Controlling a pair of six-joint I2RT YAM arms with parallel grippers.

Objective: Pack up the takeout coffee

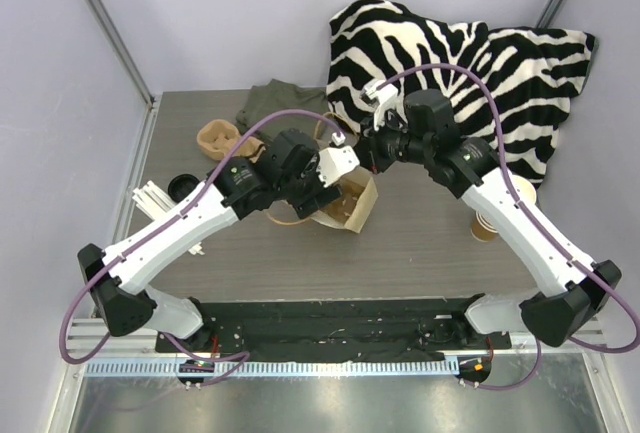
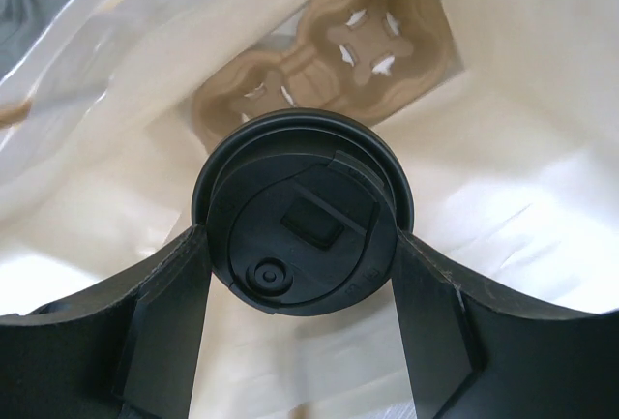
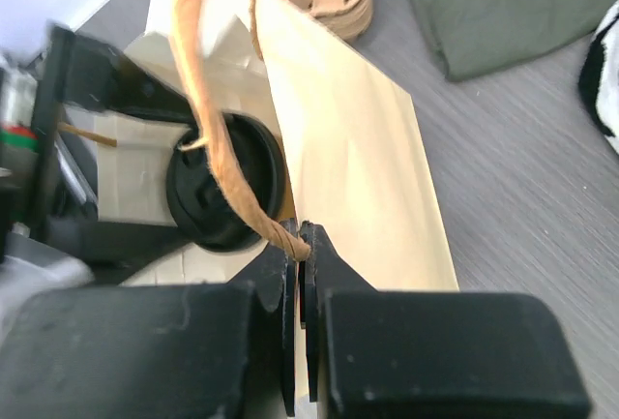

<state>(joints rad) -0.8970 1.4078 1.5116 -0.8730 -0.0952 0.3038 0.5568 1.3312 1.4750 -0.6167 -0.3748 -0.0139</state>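
- The left hand (image 2: 301,269) is clamped on the coffee cup (image 2: 302,211), upright inside the bag (image 2: 503,148); the cup holder (image 2: 319,61) lies straight beyond, upper centre.
- The right hand (image 3: 302,245) is pinched together on the bag handle (image 3: 218,138).

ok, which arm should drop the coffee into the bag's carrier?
Left. The left fingers hold the lidded cup above the carrier inside the bag; the right fingers are shut on its handle.
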